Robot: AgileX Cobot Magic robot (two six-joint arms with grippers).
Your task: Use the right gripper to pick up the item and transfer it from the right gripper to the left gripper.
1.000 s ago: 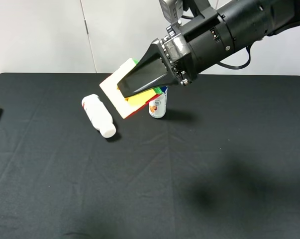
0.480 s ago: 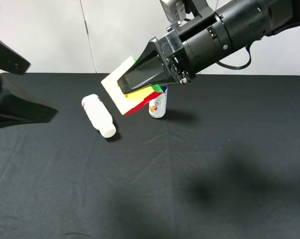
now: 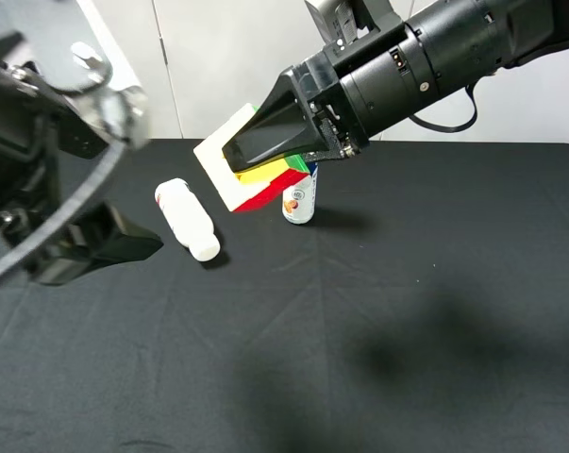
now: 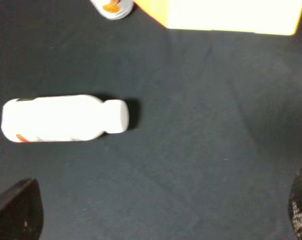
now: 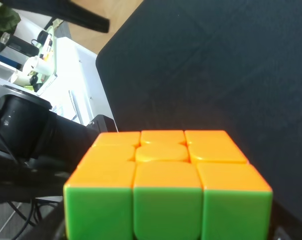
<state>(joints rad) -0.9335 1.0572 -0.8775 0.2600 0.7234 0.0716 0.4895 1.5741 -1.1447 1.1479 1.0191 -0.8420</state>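
Over black-clothed table [image 3: 407, 330], white wall [image 3: 218, 66] behind, right fingers [image 3: 270, 142] clamp cube [image 3: 258, 177], left fingers [image 4: 15, 212] apart.

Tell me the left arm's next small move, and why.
Probably ease the left gripper toward the lying white bottle, jaws open: the right gripper holds the puzzle cube above the table, and the left one is spread wide, not touching it.

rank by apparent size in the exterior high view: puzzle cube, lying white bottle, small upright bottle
1. multicoloured puzzle cube, held nearer camera, so unsure
2. white plastic bottle lying down
3. small upright orange-labelled bottle, partly hidden
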